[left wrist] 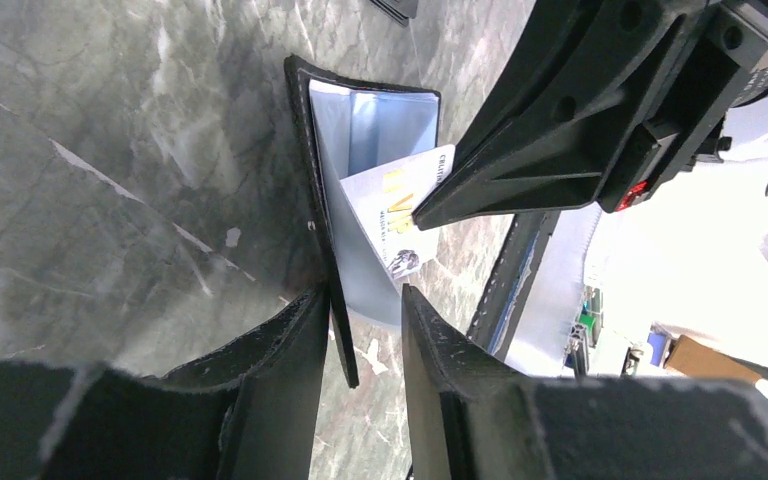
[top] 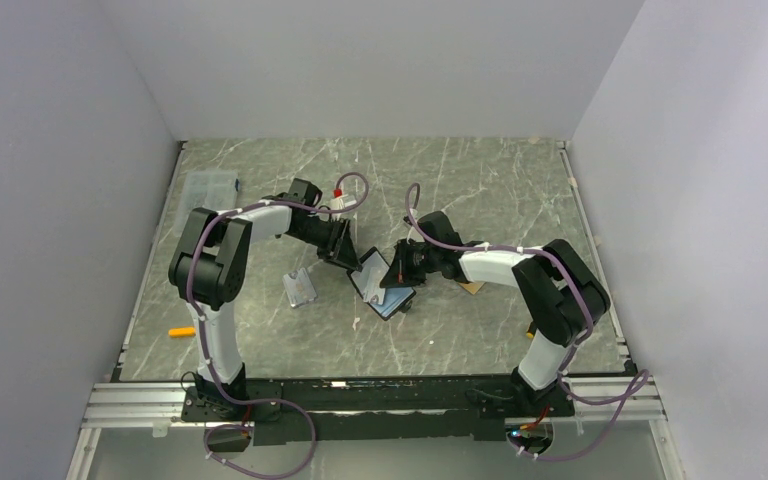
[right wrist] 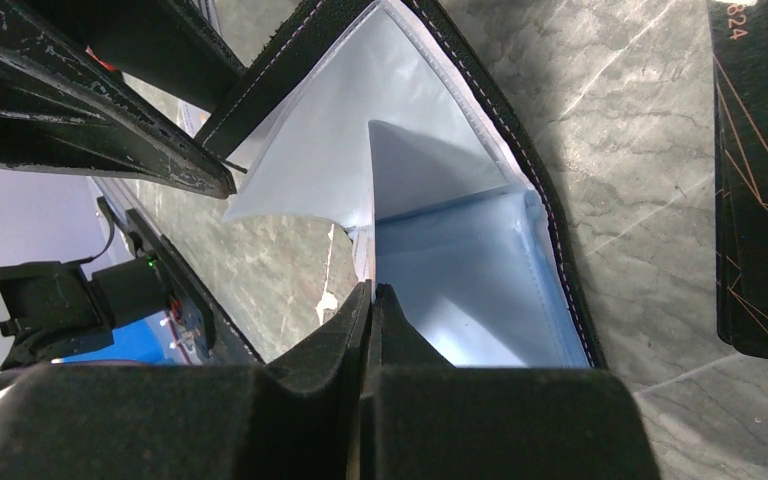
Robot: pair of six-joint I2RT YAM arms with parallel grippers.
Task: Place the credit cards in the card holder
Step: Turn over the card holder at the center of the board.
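We judge it partway: right jaws pinch a card tipping into the holder, left jaws stand open around its cover; a black card (maybe more) waits on the tabletop.

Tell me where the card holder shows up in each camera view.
Top external: card holder, open, mid-table between both grippers.
Left wrist: card holder upper centre, black cover running down between the fingers of the left gripper.
Right wrist: card holder fills the centre, bluish pockets facing the camera.
Shared landmark: the right gripper, shut on a credit card at the pockets.
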